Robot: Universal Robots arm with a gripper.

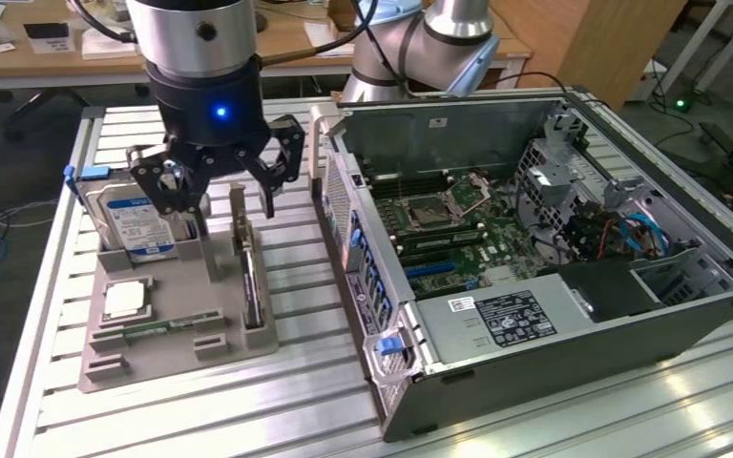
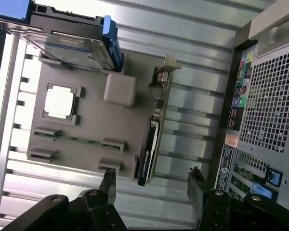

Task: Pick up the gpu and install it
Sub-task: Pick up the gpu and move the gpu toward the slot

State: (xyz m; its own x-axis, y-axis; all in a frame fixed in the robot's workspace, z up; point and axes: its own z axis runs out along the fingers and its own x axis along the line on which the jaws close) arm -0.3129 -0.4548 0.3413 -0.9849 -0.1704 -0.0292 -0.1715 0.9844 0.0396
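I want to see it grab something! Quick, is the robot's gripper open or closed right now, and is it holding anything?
Gripper: open, holding nothing, close to the gpu.

The exterior view looks down obliquely from high over the slatted table's [image 1: 316, 401] near side, with the parts tray [image 1: 188, 296] at the exterior view's left and the open computer case [image 1: 571, 372] at its right. The wrist view faces straight down, closer, past the gripper [image 2: 151, 175]. Both views share the tray and the case's rear panel.
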